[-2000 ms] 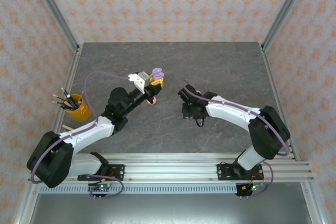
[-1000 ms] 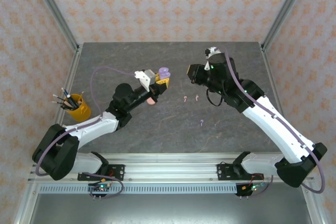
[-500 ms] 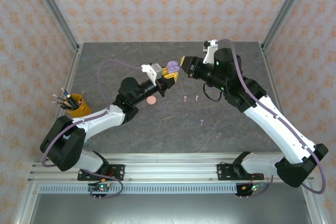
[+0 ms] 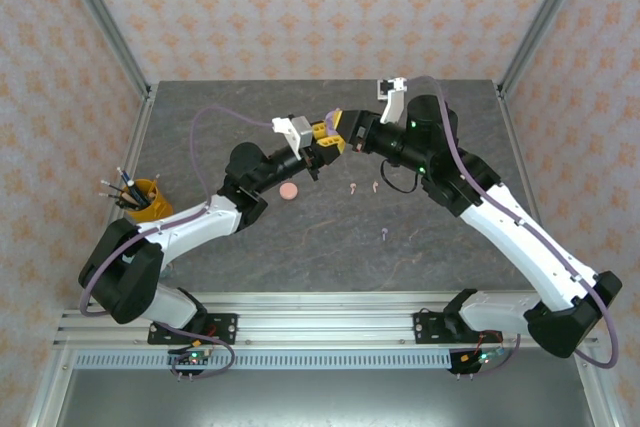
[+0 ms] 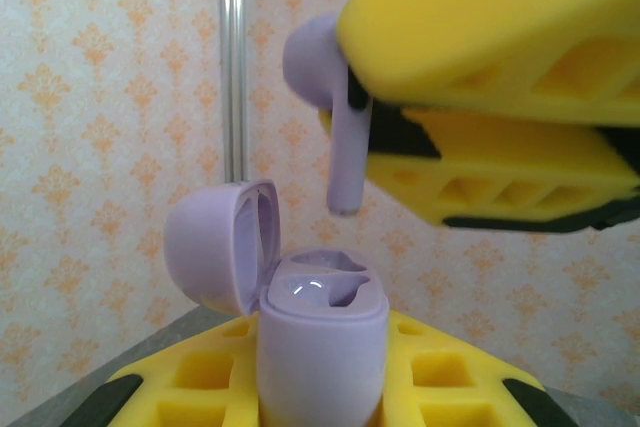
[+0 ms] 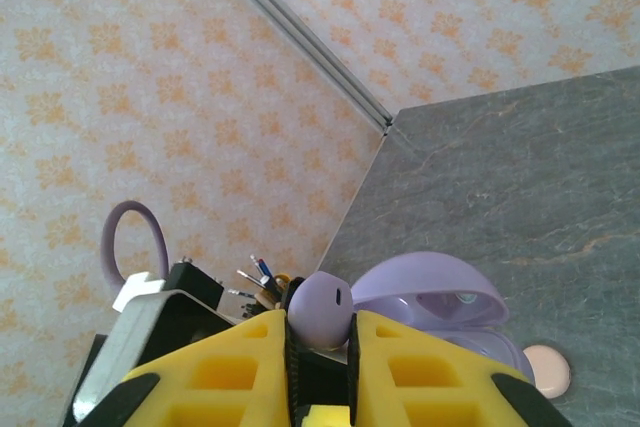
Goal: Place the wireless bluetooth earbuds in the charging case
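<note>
Right gripper (image 6: 318,335) clamped on lilac earbud (image 5: 345,157), stem down above open charging case (image 5: 322,342) gripped by left gripper (image 5: 322,392). Insertion step: align stem to socket, lower.

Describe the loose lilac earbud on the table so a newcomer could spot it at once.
On the grey table, look at the bare stretch between the two arms, towards the right arm's side. The loose lilac earbud lies there alone, nearer the arm bases than the two pink earbuds, and it is lilac where they are pink.
</note>
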{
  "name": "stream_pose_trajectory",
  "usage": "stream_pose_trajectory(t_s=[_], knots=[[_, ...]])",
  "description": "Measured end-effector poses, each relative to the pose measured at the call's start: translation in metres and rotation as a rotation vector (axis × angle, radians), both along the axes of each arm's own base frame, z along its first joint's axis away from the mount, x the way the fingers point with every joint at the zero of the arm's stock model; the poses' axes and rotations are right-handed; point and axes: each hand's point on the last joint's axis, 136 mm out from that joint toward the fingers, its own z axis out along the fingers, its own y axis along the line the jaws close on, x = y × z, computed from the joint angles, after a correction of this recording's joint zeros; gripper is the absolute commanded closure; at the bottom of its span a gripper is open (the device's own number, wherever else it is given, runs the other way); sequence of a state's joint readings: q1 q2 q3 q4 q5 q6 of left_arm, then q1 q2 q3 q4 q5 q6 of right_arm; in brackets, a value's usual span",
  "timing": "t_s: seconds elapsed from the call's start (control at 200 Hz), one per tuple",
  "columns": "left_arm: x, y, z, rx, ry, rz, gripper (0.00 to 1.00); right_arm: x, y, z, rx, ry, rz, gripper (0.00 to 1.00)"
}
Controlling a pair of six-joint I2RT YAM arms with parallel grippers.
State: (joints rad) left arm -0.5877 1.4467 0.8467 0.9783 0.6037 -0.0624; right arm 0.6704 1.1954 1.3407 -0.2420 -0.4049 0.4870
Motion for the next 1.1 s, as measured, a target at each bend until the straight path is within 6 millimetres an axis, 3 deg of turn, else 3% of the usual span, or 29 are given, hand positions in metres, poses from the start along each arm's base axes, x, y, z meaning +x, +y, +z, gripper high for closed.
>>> stream_pose_trajectory(t_s=[0.37, 0.686, 1.101], knots=[[-0.002, -0.002, 0.005, 0.003, -0.02, -0.013, 1.0, -0.011, -0.005, 0.011, 0.033, -0.022, 0.013, 0.8], [-0.002, -0.002, 0.005, 0.002, -0.02, -0.013, 1.0, -0.009, -0.004, -0.003, 0.015, 0.001, 0.013, 0.8], [-0.002, -0.002, 0.008, -0.001, -0.025, -0.013, 1.0, -0.008, -0.004, -0.006, 0.011, 0.004, 0.008, 0.8]])
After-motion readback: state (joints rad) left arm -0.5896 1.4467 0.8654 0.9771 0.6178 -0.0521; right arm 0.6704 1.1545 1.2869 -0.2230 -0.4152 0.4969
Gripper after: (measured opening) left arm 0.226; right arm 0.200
